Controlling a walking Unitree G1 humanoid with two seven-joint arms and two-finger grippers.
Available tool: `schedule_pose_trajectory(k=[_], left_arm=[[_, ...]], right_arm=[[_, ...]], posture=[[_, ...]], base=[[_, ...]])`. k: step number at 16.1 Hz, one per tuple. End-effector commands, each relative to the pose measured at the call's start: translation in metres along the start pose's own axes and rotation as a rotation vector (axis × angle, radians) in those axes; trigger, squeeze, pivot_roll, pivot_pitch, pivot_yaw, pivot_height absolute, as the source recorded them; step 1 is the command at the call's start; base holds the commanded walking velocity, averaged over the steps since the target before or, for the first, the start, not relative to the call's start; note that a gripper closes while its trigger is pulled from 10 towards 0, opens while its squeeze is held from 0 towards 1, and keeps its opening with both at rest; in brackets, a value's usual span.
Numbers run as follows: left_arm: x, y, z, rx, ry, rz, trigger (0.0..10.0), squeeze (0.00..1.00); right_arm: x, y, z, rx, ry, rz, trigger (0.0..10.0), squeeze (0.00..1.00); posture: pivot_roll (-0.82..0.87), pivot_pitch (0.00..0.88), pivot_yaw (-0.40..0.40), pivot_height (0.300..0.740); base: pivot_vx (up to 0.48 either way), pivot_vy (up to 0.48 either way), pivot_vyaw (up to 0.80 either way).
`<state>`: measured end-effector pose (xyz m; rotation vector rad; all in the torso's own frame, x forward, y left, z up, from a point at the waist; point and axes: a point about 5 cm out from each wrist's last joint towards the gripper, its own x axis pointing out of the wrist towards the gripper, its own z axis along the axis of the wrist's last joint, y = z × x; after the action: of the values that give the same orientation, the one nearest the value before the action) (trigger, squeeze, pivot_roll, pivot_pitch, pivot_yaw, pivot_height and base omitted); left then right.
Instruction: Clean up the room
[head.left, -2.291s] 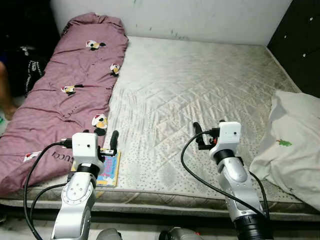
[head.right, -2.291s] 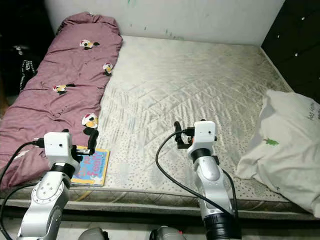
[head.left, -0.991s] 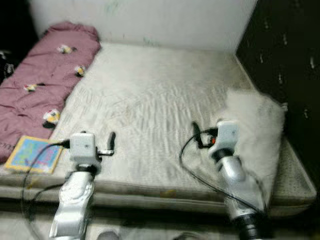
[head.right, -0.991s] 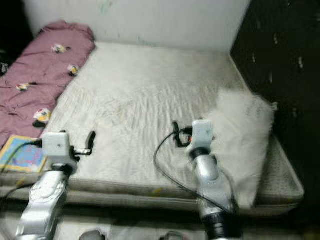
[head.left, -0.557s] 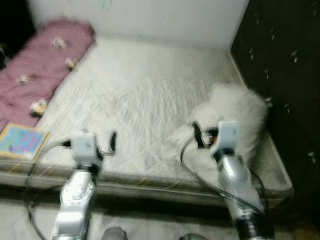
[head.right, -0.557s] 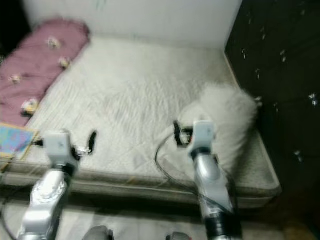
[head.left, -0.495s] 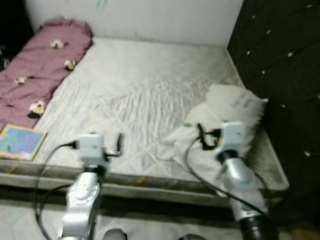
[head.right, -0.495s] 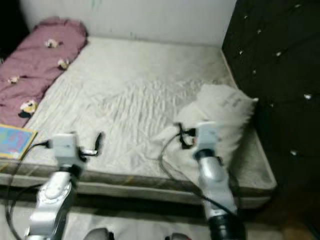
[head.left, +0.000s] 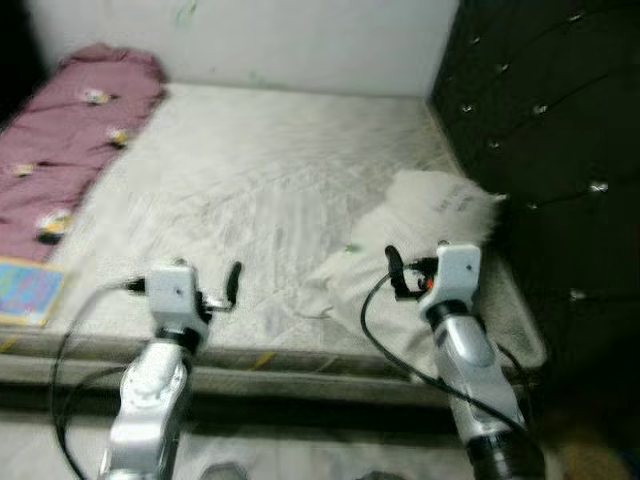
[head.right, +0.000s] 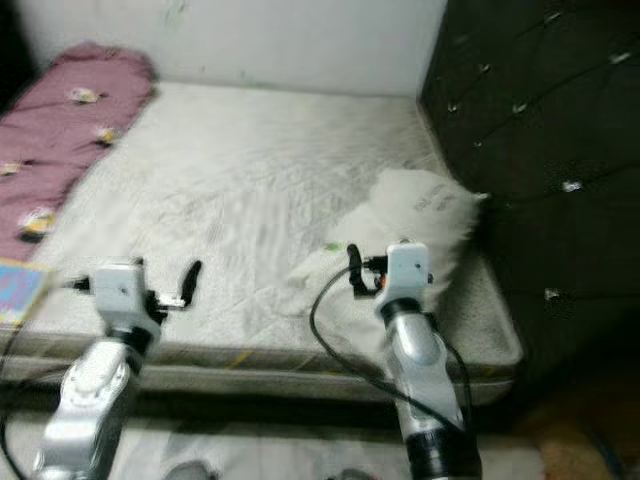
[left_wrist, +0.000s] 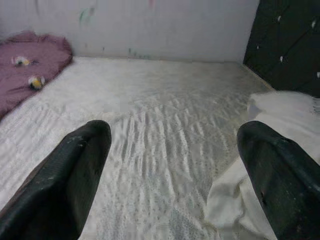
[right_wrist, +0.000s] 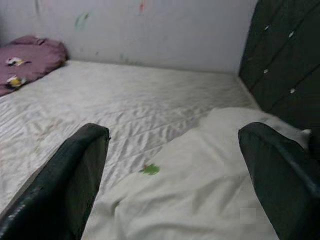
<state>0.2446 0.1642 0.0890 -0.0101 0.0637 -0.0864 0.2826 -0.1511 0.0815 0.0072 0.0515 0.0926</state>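
Step looked like the approach to the white pillow (head.left: 425, 235), which lay crumpled at the bed's (head.left: 250, 190) right near corner, by the dark headboard (head.left: 540, 120). Right claw (right_wrist: 170, 165) hovered just before it, fingers spread, empty; left claw (left_wrist: 170, 165) spread too, over bare mattress. Next move prob. needs reach fwd & pinch. No containers in view.

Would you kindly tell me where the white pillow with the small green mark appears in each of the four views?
Left eye: white pillow, right of centre, beside the black tufted headboard.
Right eye: same place.
Left wrist: at the right edge.
Right wrist: across the foreground.
Shared landmark: the headboard.
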Motion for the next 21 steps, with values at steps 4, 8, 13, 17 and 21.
schedule_pose_trajectory(k=[4,8,13,17,21], left_arm=[[-0.0003,-0.005,0.0008,-0.01,-0.005,-0.021,10.0,0.0],[-0.0004,-0.005,0.0003,-0.006,-0.001,-0.019,10.0,0.0],[0.0005,-0.0059,-0.0008,-0.001,0.008,-0.021,10.0,0.0],[0.0013,-0.0046,-0.0009,0.015,0.008,0.0,10.0,0.0],[0.0009,-0.0043,-0.0002,0.044,0.011,0.01,10.0,0.0]], right_arm=[[0.0014,-0.0032,0.0043,-0.012,-0.011,-0.007,10.0,0.0],[0.0012,-0.0036,0.0041,-0.007,-0.009,-0.009,10.0,0.0],[0.0018,-0.0039,0.0044,-0.01,-0.01,-0.008,10.0,0.0],[0.0025,-0.0043,0.0042,-0.012,-0.007,-0.009,10.0,0.0],[0.0015,-0.0037,0.0046,-0.018,-0.008,-0.006,10.0,0.0]], posture=[[0.02,0.0,-0.038,0.74],[0.01,0.0,-0.038,0.74],[0.02,0.0,-0.04,0.74],[0.02,0.0,-0.04,0.74],[0.02,0.0,-0.038,0.74]], base=[[0.326,0.0,0.0],[0.305,0.0,-0.11],[0.229,0.0,0.0],[0.0,0.0,0.0],[0.0,0.0,0.0]])
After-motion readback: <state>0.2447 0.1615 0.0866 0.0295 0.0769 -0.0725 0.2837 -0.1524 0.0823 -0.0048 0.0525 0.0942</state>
